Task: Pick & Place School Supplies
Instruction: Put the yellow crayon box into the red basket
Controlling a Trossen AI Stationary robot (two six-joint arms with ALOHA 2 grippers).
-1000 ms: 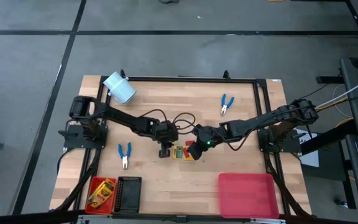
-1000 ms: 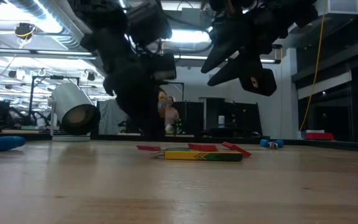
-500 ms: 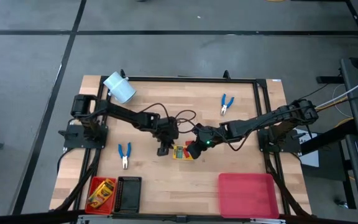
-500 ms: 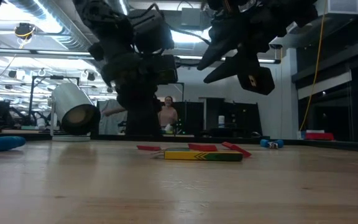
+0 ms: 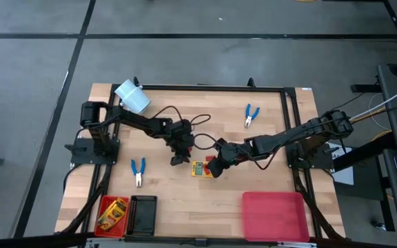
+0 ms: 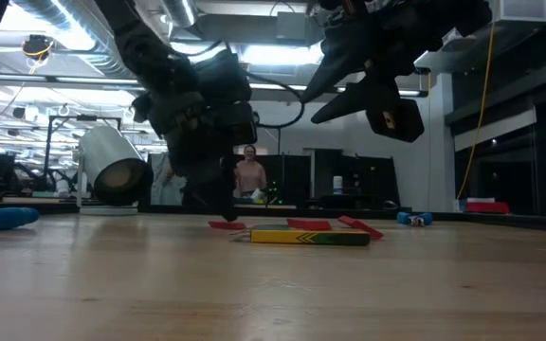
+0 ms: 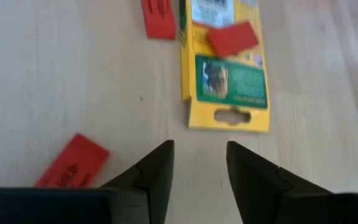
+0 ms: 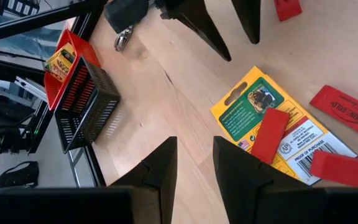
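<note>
Crayon box (image 5: 199, 169) flat mid-table, red pieces (image 7: 231, 38) atop.

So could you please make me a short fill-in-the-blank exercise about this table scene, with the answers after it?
1. One red piece lies on top of the ____ crayon box at mid-table.
2. The second crayon box is inside the small ____ tray.
3. The black tray stands beside that tray and holds ____.
4. The left gripper and right gripper both have their fingers ____.

Answers: yellow; red; nothing; open
</note>
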